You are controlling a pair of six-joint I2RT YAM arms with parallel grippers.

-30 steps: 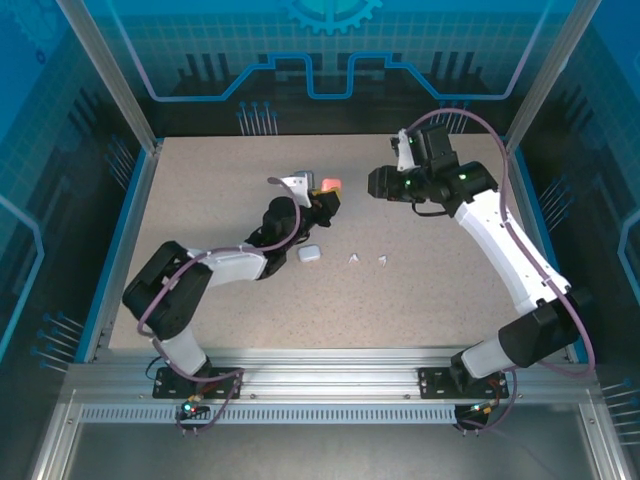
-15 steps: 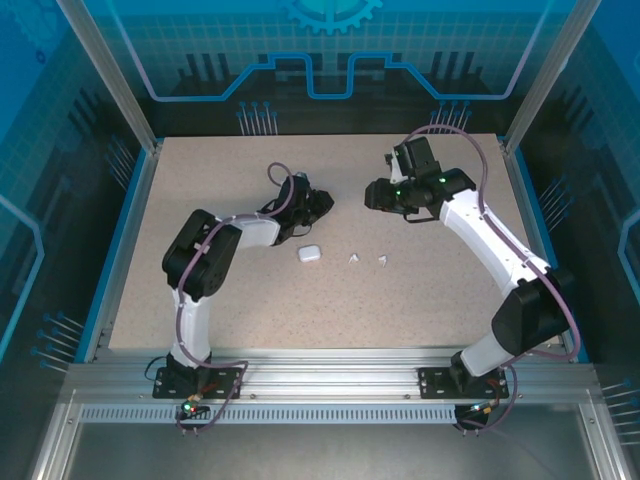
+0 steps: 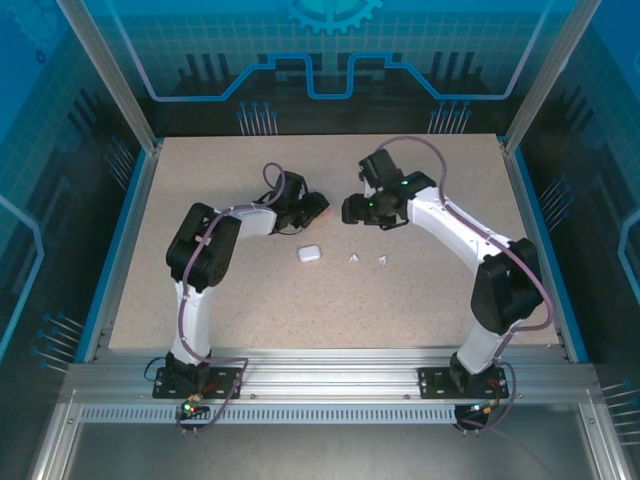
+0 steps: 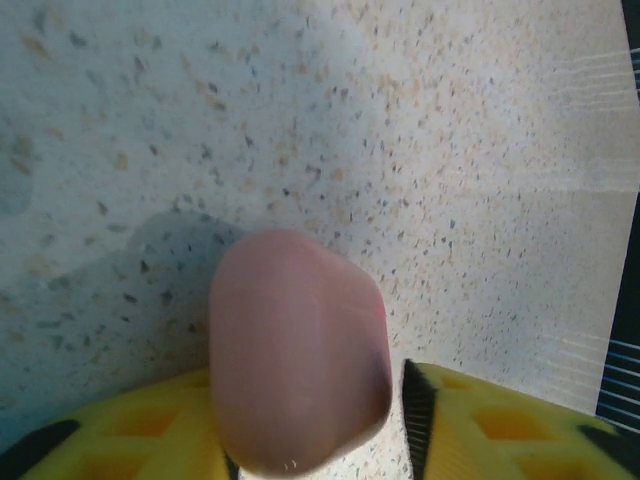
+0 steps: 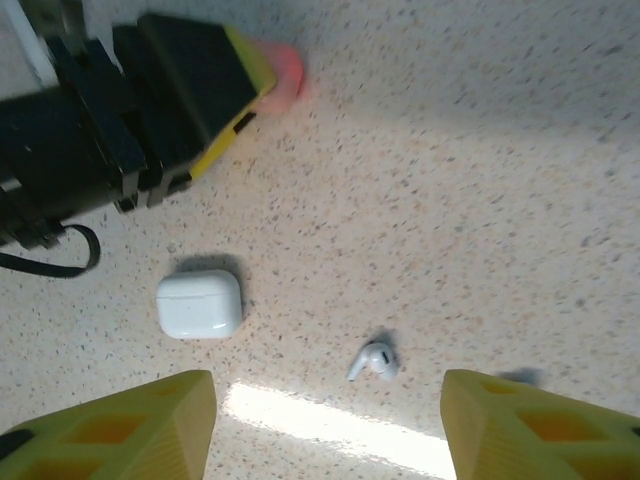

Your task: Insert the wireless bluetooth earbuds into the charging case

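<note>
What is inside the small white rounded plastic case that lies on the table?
Its inside cannot be seen: the white rounded plastic case lies closed on the speckled table, showing only its smooth shell. Two small white earbuds lie outside it, apart.

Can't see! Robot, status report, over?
Right jaws open, empty. Left jaws around salmon-pink pebble-shaped plastic case, grip unclear. Two white plastic earbuds loose on table. Nothing blocking.

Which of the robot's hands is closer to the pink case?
The left. The left hand is right at the pink case, straddling it; the right hand hovers off to its right, apart from it.
</note>
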